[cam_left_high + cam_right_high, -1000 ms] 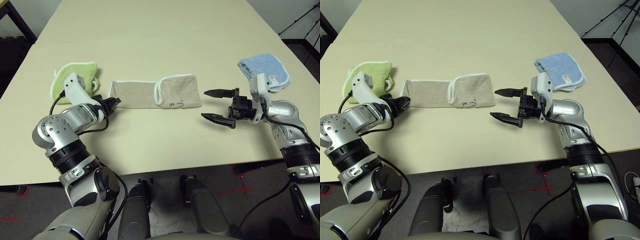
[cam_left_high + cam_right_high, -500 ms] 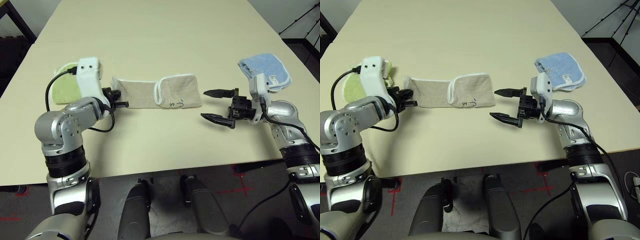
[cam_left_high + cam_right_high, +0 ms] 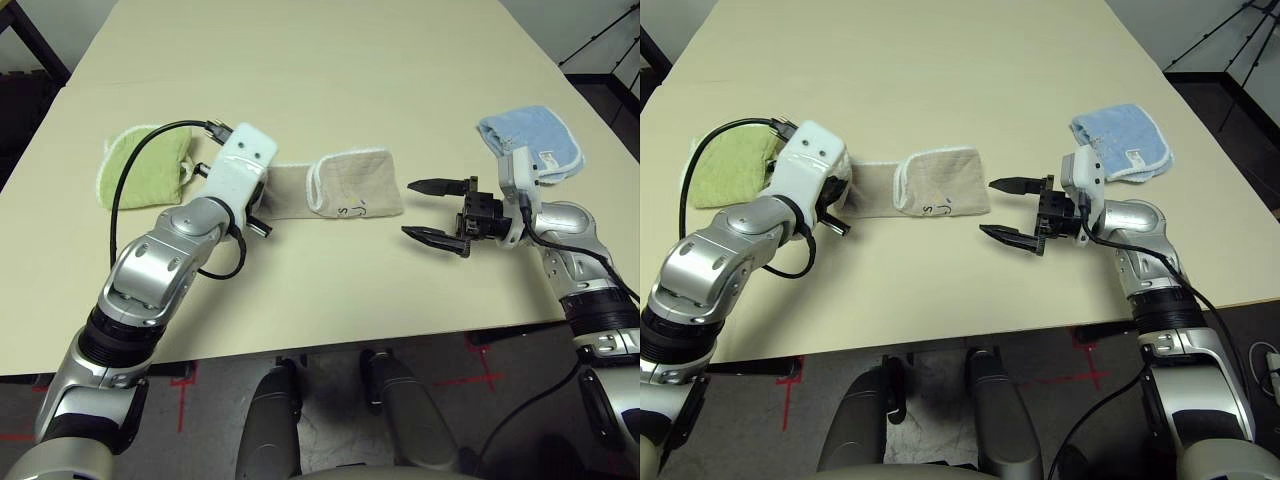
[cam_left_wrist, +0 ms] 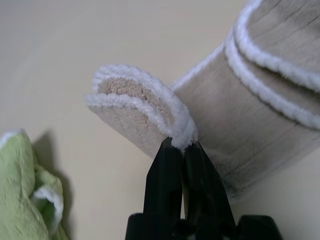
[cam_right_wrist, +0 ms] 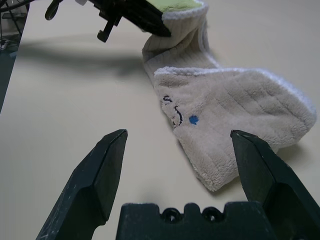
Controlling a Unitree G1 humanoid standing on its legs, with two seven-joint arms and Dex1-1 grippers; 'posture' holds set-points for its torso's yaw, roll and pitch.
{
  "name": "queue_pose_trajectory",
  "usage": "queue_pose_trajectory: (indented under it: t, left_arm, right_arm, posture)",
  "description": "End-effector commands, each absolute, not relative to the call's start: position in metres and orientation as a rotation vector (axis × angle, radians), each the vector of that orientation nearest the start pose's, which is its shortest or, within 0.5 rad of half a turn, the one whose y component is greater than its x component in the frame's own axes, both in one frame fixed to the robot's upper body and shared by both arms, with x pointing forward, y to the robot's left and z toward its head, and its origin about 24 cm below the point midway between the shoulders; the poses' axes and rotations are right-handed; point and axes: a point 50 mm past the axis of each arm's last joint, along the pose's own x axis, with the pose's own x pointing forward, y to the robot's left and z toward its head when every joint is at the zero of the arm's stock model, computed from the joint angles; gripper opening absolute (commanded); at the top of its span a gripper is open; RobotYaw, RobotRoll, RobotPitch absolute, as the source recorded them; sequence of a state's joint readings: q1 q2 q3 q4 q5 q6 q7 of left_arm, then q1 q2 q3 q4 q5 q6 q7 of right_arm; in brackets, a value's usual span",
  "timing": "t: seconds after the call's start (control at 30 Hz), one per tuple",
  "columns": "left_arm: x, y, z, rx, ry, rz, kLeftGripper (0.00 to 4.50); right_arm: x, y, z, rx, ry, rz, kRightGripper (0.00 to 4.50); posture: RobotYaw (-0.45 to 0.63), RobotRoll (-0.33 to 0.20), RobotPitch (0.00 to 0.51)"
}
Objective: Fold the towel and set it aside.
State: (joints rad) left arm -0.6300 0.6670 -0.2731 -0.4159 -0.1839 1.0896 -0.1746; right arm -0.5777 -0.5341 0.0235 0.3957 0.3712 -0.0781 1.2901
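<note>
The beige towel (image 3: 345, 184) lies as a long folded strip in the middle of the table, its white-edged right part doubled over and showing a small dark motif (image 5: 176, 111). My left gripper (image 4: 183, 144) is shut on the towel's left end, pinching both white-trimmed layers and holding that end curled up off the table. In the eye views my left wrist (image 3: 238, 172) covers that end. My right gripper (image 3: 433, 210) hovers open just right of the towel's right edge, touching nothing.
A lime-green towel (image 3: 146, 168) lies bunched at the left, close to my left arm. A light-blue towel (image 3: 530, 140) sits at the right, behind my right wrist. Bare tabletop (image 3: 320, 80) stretches beyond the towels and in front of them.
My left arm has swung up and to the right with the towel's left end in its gripper, lifting that end toward the middle. The right arm has not moved.
</note>
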Motion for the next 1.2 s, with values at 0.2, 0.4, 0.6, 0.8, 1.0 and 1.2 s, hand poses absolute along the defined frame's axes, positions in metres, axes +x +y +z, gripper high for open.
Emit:
queue_pose_trajectory:
  t: [0.2, 0.4, 0.6, 0.8, 1.0, 1.2]
  left_arm:
    - [0.295, 0.126, 0.215, 0.657, 0.122, -0.387, 0.01]
    - [0.288, 0.112, 0.223, 0.649, 0.128, -0.460, 0.01]
    - [0.282, 0.101, 0.225, 0.644, 0.148, -0.523, 0.01]
    - [0.280, 0.096, 0.225, 0.656, 0.161, -0.561, 0.01]
    - [0.279, 0.090, 0.228, 0.661, 0.158, -0.596, 0.01]
    - [0.282, 0.078, 0.234, 0.653, 0.145, -0.626, 0.01]
  right_arm:
    - [0.315, -0.193, 0.144, -0.309, -0.135, 1.241, 4.50]
    - [0.316, -0.193, 0.143, -0.296, -0.137, 1.225, 4.50]
    - [0.318, -0.199, 0.143, -0.265, -0.142, 1.176, 4.50]
    - [0.317, -0.207, 0.140, -0.267, -0.131, 1.143, 4.50]
    - [0.317, -0.210, 0.135, -0.250, -0.115, 1.106, 4.50]
    - [0.316, -0.215, 0.126, -0.246, -0.092, 1.081, 4.50]
  posture:
    - [-0.13, 0.000, 0.219]
    - [-0.13, 0.000, 0.217]
    - [-0.14, 0.000, 0.218]
    - [-0.15, 0.000, 0.222]
    - [-0.16, 0.000, 0.226]
    - [-0.16, 0.000, 0.229]
